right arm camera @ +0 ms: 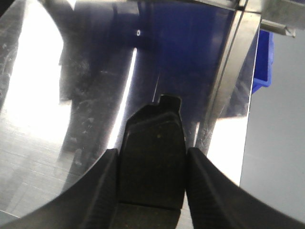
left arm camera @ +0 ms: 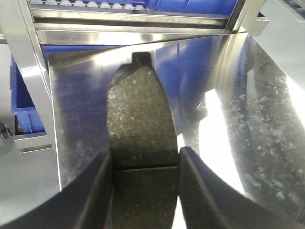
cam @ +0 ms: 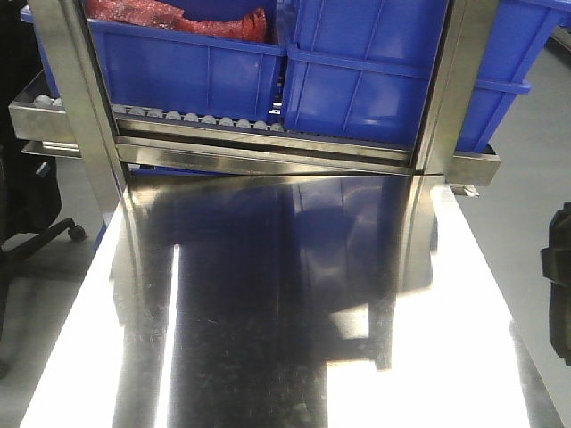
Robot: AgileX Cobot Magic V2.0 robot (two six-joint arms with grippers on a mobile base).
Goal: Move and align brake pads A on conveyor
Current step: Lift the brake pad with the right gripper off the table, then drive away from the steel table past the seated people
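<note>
As the left end effector (left arm camera: 145,155) clamps a speckled grey, grooved oblong brake pad (left arm camera: 138,114) pointing toward 12 o'clock over the shiny steel surface (left arm camera: 238,119), the right end effector (right arm camera: 152,152) grips a darker oblong brake pad (right arm camera: 152,129) the same way.

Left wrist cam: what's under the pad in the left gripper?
Shiny steel table shows around the brake pad clamped in the left gripper. The patch directly beneath the pad is covered, but the pad is held well clear of the table.
</note>
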